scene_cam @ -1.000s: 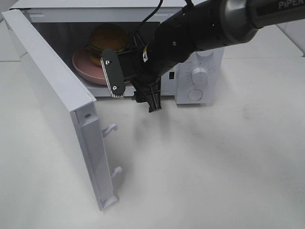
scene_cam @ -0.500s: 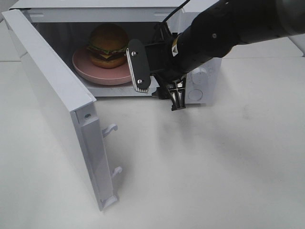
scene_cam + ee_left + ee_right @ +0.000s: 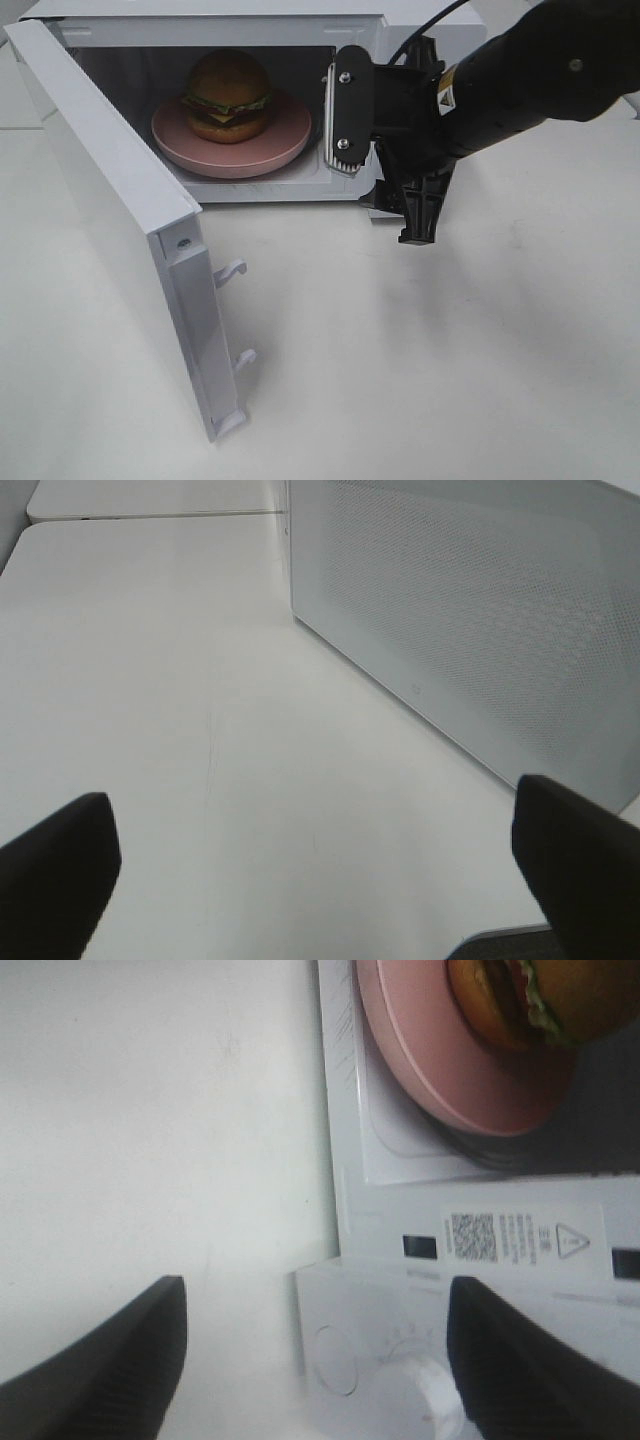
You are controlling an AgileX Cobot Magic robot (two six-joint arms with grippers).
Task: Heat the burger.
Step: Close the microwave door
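Note:
The burger [image 3: 228, 96] sits upright on a round pink plate [image 3: 290, 125] inside the open white microwave [image 3: 200, 12]. It also shows in the right wrist view [image 3: 540, 1000] on the plate [image 3: 430, 1060]. My right gripper [image 3: 385, 170] is open and empty, outside the cavity in front of the microwave's control panel, right of the burger. Its two dark fingertips [image 3: 120, 1360] frame the control panel in the right wrist view. My left gripper [image 3: 320, 870] is open and empty over bare table, beside the microwave's perforated open door [image 3: 470, 630]; it does not appear in the exterior view.
The microwave door [image 3: 120, 210] stands swung wide open toward the front left, with two latch hooks [image 3: 232, 270] on its edge. The control panel with a round knob [image 3: 430, 1395] lies behind my right arm. White table [image 3: 430, 380] surrounds the microwave.
My right gripper has drawn back out of the microwave opening and moved right, uncovering the burger and plate. The burger, plate and door have not moved.

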